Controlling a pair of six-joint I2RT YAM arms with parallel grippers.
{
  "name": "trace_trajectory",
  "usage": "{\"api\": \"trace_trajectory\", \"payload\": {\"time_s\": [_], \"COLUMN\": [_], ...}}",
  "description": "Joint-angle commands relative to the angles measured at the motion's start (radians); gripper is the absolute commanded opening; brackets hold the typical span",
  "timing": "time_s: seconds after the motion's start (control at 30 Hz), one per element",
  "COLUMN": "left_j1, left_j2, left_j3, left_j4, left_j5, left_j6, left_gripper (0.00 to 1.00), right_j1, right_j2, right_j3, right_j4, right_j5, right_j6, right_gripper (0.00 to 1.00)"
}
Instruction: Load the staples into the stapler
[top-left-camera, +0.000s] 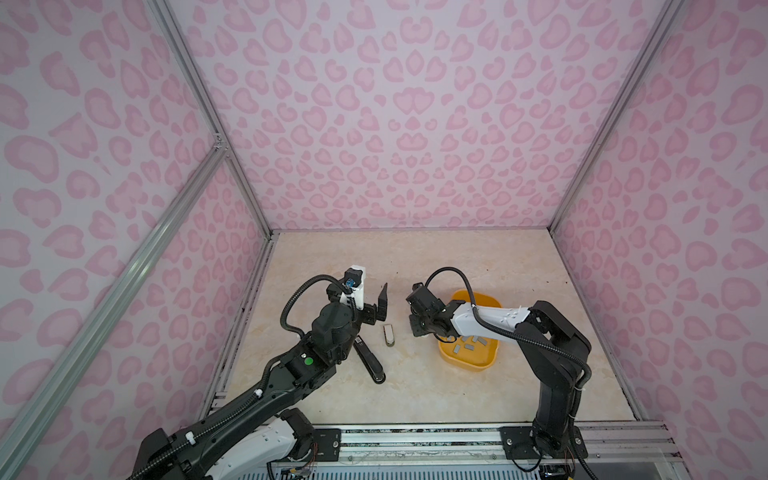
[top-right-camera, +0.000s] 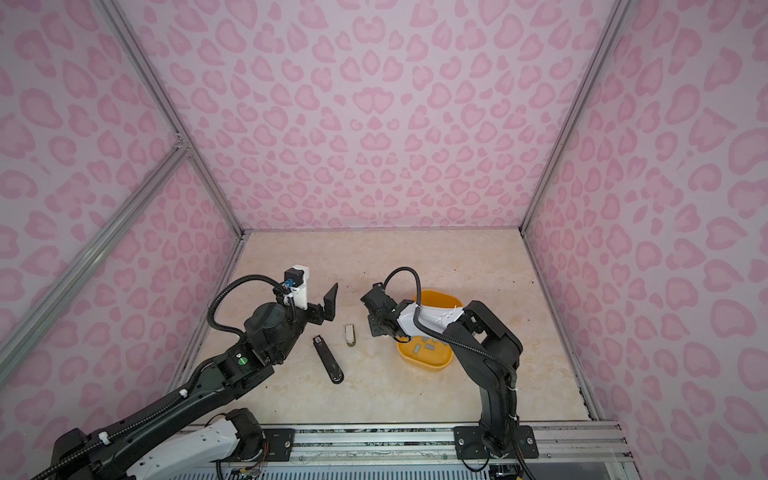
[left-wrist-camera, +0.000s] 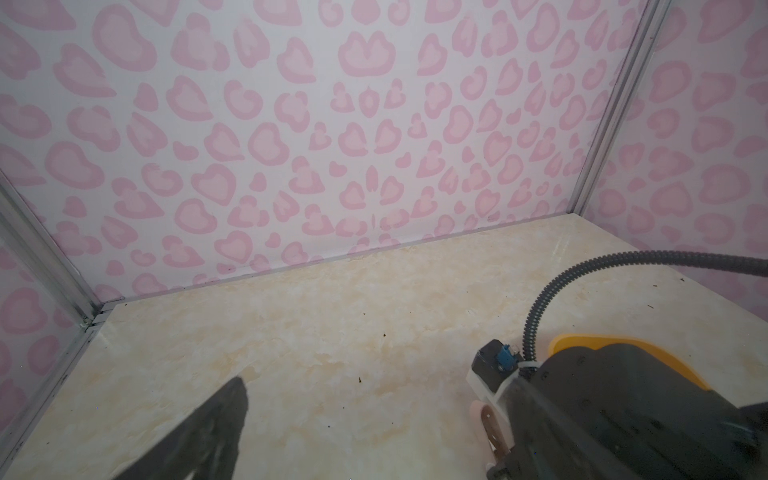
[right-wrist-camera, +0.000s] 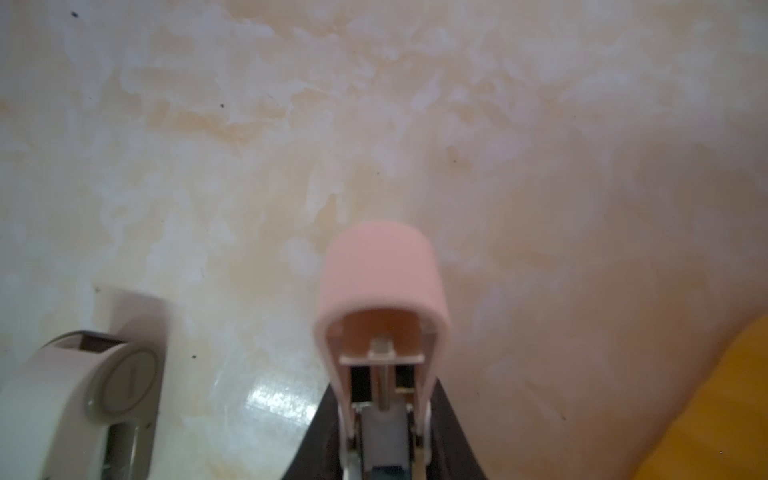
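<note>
The bench (top-left-camera: 415, 395) carries a yellow tray (top-left-camera: 469, 365); the left gripper (top-left-camera: 361, 297) gapes wide, empty; the right gripper (top-left-camera: 417, 330) clamps a pink stapler (right-wrist-camera: 380, 274); a black stapler (top-left-camera: 370, 361) and a white stapler (top-left-camera: 388, 334) lie between the arms; the staples (top-left-camera: 469, 345) lie inside the tray.

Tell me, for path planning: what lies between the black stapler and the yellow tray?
The white stapler and, nearer the tray, the right gripper; both top views show it.

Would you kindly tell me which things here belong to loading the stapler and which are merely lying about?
For the job:
- staples in the yellow tray
- pink stapler, held in the right fingers

Lying about:
- black stapler, untouched
- small white stapler, untouched
</note>
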Motion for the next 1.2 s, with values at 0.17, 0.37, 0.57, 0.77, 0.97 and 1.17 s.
{"api": "trace_trajectory", "payload": {"time_s": [0.17, 0.37, 0.57, 0.77, 0.97, 1.17], "left_j1": [0.001, 0.001, 0.001, 0.001, 0.0, 0.014], "left_j2": [-0.022, -0.081, -0.052, 0.03, 0.06, 0.243], "left_j3": [0.006, 0.096, 0.308, 0.569, 0.413, 0.343], "left_j4": [-0.018, -0.103, -0.179, -0.334, -0.416, -0.754], "left_j5": [0.085, 0.192, 0.284, 0.29, 0.239, 0.316], "left_j6": [0.03, -0.007, -0.071, 0.226, 0.955, 1.522], "left_gripper": [0.97, 0.97, 0.97, 0.96, 0.95, 0.9], "right_j1": [0.005, 0.018, 0.029, 0.006, -0.066, -0.177], "right_j2": [-0.026, -0.113, -0.22, -0.34, -0.411, -0.452], "right_j3": [-0.012, -0.045, -0.093, -0.159, -0.221, -0.276], "right_j4": [-0.019, 0.001, 0.04, 0.066, 0.103, 0.128], "right_j5": [0.041, 0.087, 0.088, 0.125, 0.101, 0.025], "right_j6": [0.014, -0.036, -0.077, -0.09, -0.072, -0.038], "right_gripper": [0.43, 0.63, 0.67, 0.69, 0.68, 0.68]}}
